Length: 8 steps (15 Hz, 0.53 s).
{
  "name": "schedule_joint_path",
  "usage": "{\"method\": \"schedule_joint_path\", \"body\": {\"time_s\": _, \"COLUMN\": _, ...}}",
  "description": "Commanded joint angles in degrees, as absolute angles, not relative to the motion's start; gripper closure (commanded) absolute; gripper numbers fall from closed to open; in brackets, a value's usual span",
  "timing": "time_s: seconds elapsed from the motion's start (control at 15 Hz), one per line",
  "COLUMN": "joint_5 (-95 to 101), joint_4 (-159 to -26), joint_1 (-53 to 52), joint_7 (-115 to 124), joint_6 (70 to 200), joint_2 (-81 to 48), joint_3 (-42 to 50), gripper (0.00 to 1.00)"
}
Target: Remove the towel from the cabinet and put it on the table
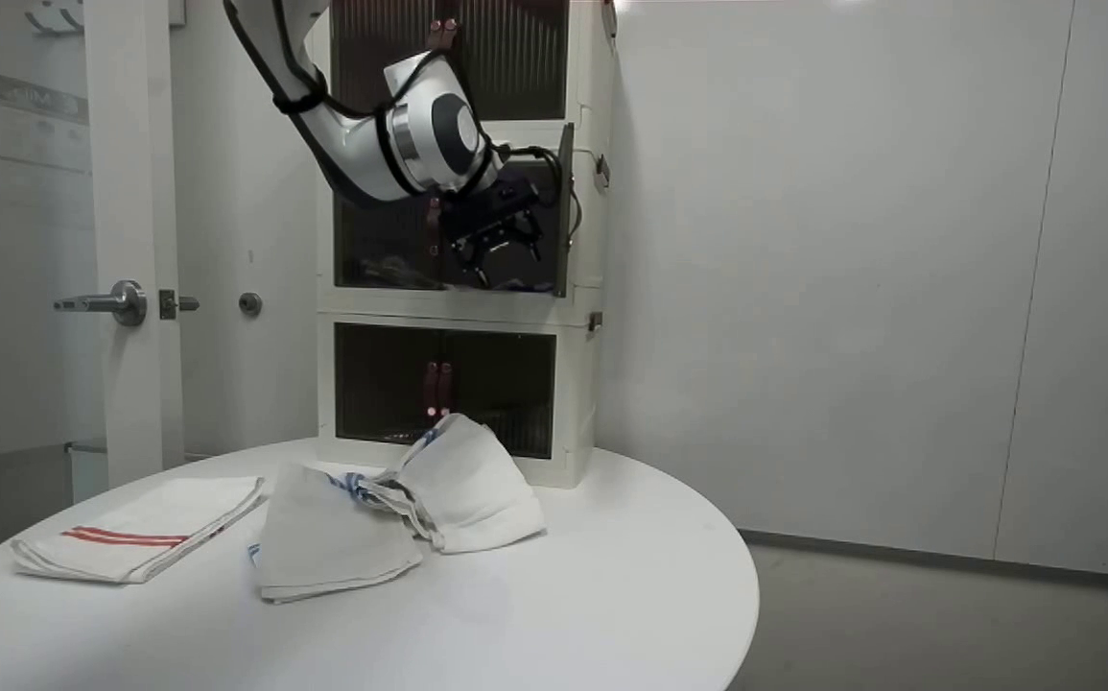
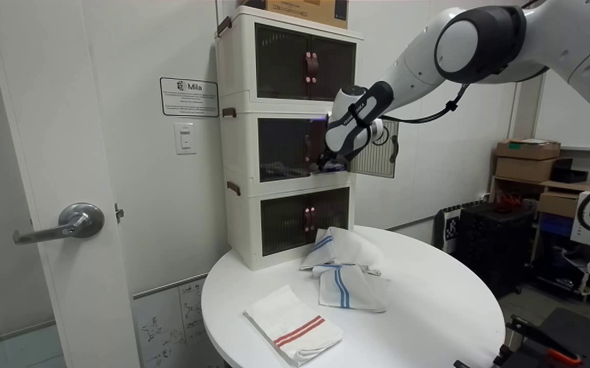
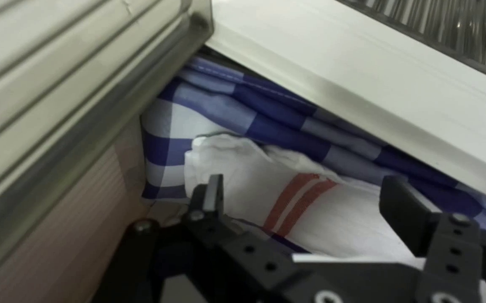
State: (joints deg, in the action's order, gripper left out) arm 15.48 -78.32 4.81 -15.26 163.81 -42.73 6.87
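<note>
- Gripper [image 3: 304, 198] angled downward at the middle section of the cabinet [image 1: 577, 403], at the end of the white arm [image 2: 412, 76].
- Its fingers [image 3: 402, 210] stand wide apart in the wrist view, with fabric showing across the gap (whether the tips touch it, I cannot tell).
- White towel [image 3: 339, 216] with two red bands: it lies inside that middle section, rumpled at one end, partly covered from sight by the gripper.
- Checked cloth [image 3: 276, 122], blue and white, also inside, bunched beside the towel and running along the white sill [image 3: 365, 71].
- Ribbed door [image 2: 374, 158] of this section swung open (edge-on in an exterior view); the neighbouring door [image 2: 282, 143] is closed.
- Round table [image 1: 630, 595], white, with the cabinet standing on it.
- Folded towel [image 2: 287, 319], white with red stripes, lying flat on the table.
- Blue-striped towels [image 2: 353, 289], two of them (overlapping, loosely folded), near the foot of the cabinet and apart from the red-striped one on the table.
</note>
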Motion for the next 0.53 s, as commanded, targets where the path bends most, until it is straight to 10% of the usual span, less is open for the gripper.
{"method": "schedule_joint_path", "body": {"time_s": 0.0, "joint_5": 16.03, "joint_4": -73.04, "joint_1": 3.38, "joint_7": -12.03, "joint_6": 164.66, "joint_2": -46.58, "joint_3": 9.01, "gripper": 0.38}}
{"method": "schedule_joint_path", "body": {"time_s": 0.4, "joint_5": 16.37, "joint_4": -73.22, "joint_1": 2.61, "joint_7": -11.20, "joint_6": 164.46, "joint_2": -46.69, "joint_3": 10.05, "gripper": 0.78}}
{"method": "schedule_joint_path", "body": {"time_s": 0.47, "joint_5": 16.45, "joint_4": -73.46, "joint_1": 2.65, "joint_7": -11.55, "joint_6": 164.19, "joint_2": -46.53, "joint_3": 9.96, "gripper": 0.49}}
